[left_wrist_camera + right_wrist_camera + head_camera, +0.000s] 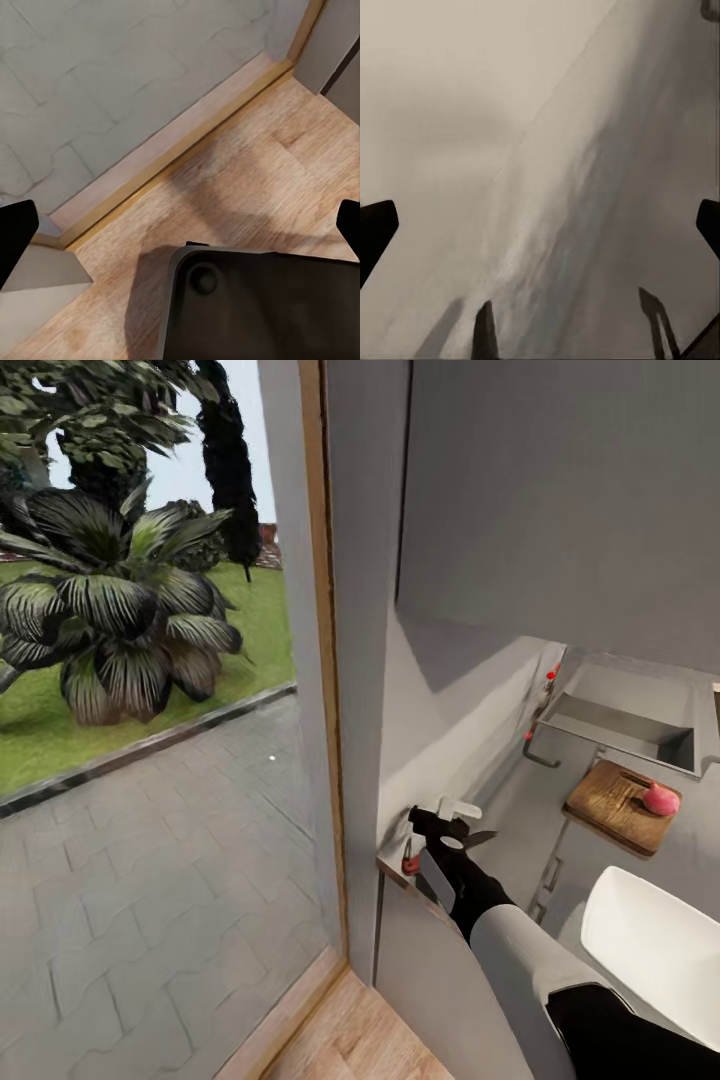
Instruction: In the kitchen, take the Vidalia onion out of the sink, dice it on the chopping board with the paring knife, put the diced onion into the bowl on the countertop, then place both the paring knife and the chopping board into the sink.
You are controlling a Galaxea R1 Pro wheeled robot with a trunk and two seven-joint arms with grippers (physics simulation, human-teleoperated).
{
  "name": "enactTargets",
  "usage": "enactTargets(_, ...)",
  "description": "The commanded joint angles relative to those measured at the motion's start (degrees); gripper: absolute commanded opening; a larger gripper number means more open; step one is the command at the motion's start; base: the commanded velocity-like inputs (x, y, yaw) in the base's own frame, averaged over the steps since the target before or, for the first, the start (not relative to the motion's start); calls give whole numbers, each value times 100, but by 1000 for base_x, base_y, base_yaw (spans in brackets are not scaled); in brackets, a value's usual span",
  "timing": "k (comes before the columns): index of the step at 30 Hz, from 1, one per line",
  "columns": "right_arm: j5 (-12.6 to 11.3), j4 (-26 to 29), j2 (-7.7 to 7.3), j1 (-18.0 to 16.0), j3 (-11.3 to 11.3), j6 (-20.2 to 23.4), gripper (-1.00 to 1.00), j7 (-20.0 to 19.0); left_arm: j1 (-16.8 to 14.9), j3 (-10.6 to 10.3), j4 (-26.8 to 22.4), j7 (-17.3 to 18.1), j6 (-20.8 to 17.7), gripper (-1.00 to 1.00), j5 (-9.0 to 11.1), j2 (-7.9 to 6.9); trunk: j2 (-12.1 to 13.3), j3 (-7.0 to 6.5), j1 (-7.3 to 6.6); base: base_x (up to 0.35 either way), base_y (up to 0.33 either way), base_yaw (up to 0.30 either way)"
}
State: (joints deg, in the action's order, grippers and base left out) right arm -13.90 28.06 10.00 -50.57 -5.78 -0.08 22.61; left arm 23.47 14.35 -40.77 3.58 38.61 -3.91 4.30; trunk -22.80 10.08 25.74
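The dark wooden chopping board (612, 807) lies on the grey countertop (515, 795) just before the sink (625, 725), with the pinkish-red onion (660, 798) on its far corner. The white bowl (650, 945) stands nearer to me. At the countertop's end by the wall lies the paring knife (412, 863), its reddish handle at the edge. My right gripper (462, 822) hovers right beside the knife, open, with nothing between its fingers; from the wrist, the right gripper (540, 225) faces bare grey worktop. My left gripper (180, 232) hangs open over the wooden floor.
A tall window (150, 710) with a wooden frame looks onto paving and plants. A grey wall (440, 690) borders the countertop's end. The chrome tap (540, 752) with red dots stands beside the sink. The robot's dark base (262, 307) sits below the left gripper.
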Motion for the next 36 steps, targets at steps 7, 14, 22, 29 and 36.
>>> enactTargets(7,-59,-78,0,-6,-29,-1,100,633,2,42,-10,37,6,100,-40,14,-12,11,4,0,3,0)
enactTargets(14,-68,-114,0,-6,-28,-1,100,1034,1,42,-7,39,6,100,-40,13,-12,11,4,0,0,0)
enactTargets(22,-77,-213,0,-6,-28,-17,100,1421,2,42,-8,44,8,100,-40,12,-12,11,4,-115,20,0)
enactTargets(29,-86,-222,0,-6,-28,-18,100,1464,0,42,-9,45,6,100,-40,16,-12,11,4,-37,7,0)
enactTargets(36,-80,-229,0,-6,-28,-18,100,1466,4,42,-10,46,7,100,-40,11,-12,11,4,-1,72,0)
